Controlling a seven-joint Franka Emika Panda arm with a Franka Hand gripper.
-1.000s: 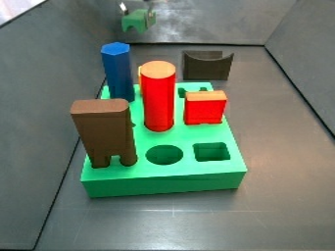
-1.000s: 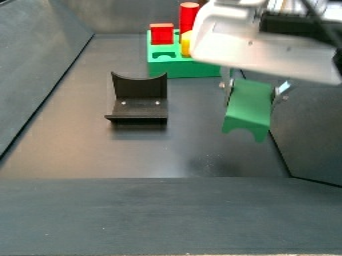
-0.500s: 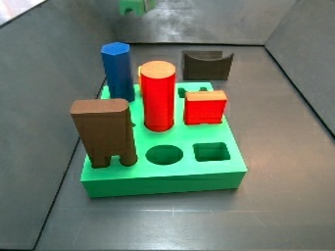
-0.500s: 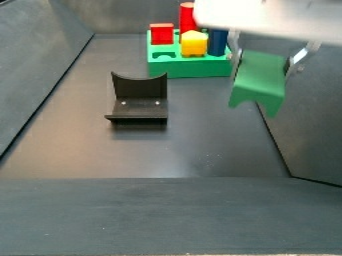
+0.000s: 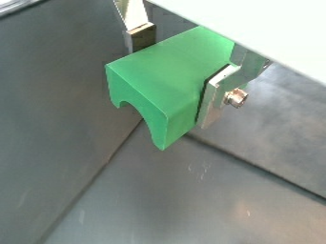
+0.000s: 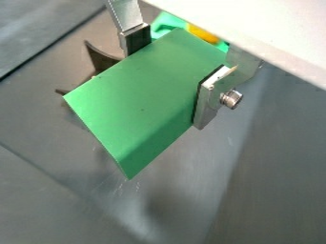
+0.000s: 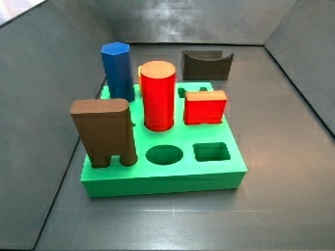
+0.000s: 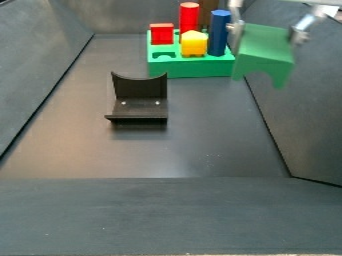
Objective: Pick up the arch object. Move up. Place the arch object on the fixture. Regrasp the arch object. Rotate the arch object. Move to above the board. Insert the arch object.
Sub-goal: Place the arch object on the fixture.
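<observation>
**Arch object held in the air beside the board**

In both wrist views you see the jaws (image 5: 178, 65) clenched on the arch object (image 5: 163, 84), one silver finger (image 5: 227, 84) flat on each side face, the notch between its two legs facing away from the fingers. In a wrist view (image 6: 173, 67) the arch object (image 6: 137, 112) hangs clear of the dark floor (image 6: 242, 181).

In a side view the board (image 7: 164, 169) carries a brown arch block (image 7: 105, 129), blue post (image 7: 117, 69), red cylinder (image 7: 159, 94) and red cube (image 7: 205, 105); the fixture (image 7: 207, 65) stands just behind the board.

In a side view the arch object (image 8: 267, 54) hangs off the floor, beside the board (image 8: 191, 65); the fixture (image 8: 136, 99) stands nearer the camera than the board.
</observation>
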